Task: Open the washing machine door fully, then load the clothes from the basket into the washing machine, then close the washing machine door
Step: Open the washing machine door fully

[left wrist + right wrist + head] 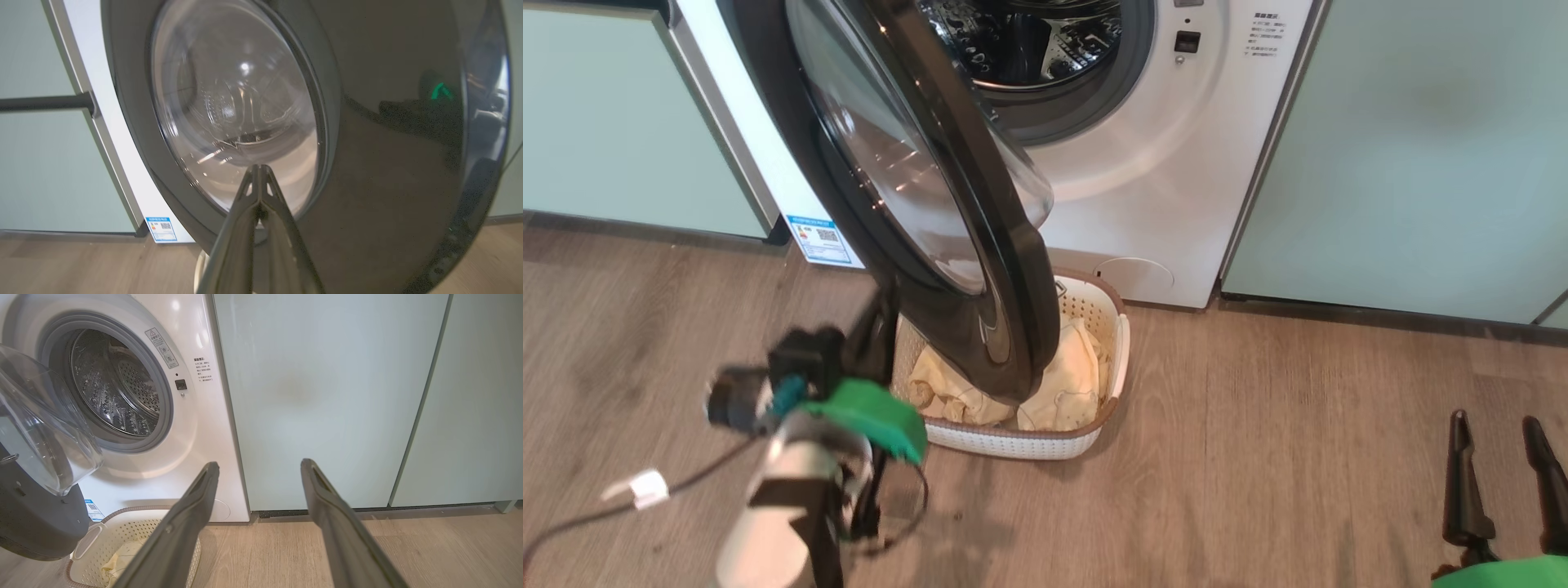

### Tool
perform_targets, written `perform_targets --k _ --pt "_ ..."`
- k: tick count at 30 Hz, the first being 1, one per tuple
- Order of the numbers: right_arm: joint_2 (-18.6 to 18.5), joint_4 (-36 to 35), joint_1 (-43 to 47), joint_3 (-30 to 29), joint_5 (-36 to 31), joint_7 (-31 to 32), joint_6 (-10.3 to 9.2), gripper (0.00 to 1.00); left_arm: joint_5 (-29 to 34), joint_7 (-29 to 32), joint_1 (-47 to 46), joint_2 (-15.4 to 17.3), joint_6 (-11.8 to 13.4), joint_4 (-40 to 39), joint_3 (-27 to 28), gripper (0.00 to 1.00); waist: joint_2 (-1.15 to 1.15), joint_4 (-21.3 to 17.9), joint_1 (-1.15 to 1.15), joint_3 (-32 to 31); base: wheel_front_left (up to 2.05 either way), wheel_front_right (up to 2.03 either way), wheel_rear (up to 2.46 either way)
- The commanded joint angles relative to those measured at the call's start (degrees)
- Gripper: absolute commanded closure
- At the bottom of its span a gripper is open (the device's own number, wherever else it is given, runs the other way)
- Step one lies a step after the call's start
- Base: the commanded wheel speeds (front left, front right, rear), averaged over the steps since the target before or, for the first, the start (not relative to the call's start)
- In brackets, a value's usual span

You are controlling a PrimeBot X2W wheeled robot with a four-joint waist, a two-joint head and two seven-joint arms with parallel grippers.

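**Left claw** (260, 168): the two dark fingers are pressed together along their length, with nothing between them. The tips point at the outer face of the washing machine door (388, 163), at the lower part of its clear window. Contact with the door cannot be told.

**Right claw** (259, 465): the fingers stand wide apart and hold nothing. It hangs low above the wooden floor (1258, 449), well apart from the basket, and faces a pale green cabinet panel (327, 396).

**Washing machine door** (980, 327): it is swung partly out from the washing machine (1160, 163) and leaves the steel drum (114, 388) exposed. In the head view its glossy black rim crosses in front of the basket.

**Basket** (1013, 445): it stands on the floor just in front of the machine, below the door's lower edge.

**Clothes** (1070, 376): pale yellow and crumpled, they lie inside the basket, with the middle hidden by the door rim.

**Blue sticker** (161, 228): it is fixed at the machine's lower corner, beside the door.
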Motion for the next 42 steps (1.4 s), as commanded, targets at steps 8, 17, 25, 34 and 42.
perform_targets --k 8,17,25,34,42 --pt "-0.67 -2.00 -1.31 0.67 0.66 -0.53 -0.16 0.00 3.17 -0.36 -7.68 3.31 3.47 -13.29 3.77 1.00 0.00 0.45 0.00 -0.38 0.00 0.00 0.00" --pt "-0.67 -1.97 -0.87 0.26 1.29 -0.53 -0.16 0.00 5.24 0.38 -15.61 3.91 3.50 -26.58 0.90 1.00 0.00 0.89 0.00 -0.97 0.00 0.00 0.00" --pt "-0.67 -1.68 -1.01 0.90 1.57 -0.53 -0.16 0.00 2.69 5.08 -18.84 1.36 1.43 -31.93 -8.46 1.00 0.00 -0.11 0.00 -1.09 0.00 0.00 0.00" --pt "-0.67 -1.39 -1.26 0.79 1.86 -0.53 -0.16 0.00 -3.93 9.58 -15.21 0.43 2.51 -32.56 -21.14 1.00 0.00 -1.29 0.00 -0.52 0.00 0.00 0.00" --pt "-0.66 -1.49 -1.36 0.42 2.07 -0.53 -0.16 0.00 -9.70 11.81 -11.34 0.37 4.90 -31.64 -29.03 1.00 0.00 -1.35 0.00 0.60 0.00 0.00 0.00"
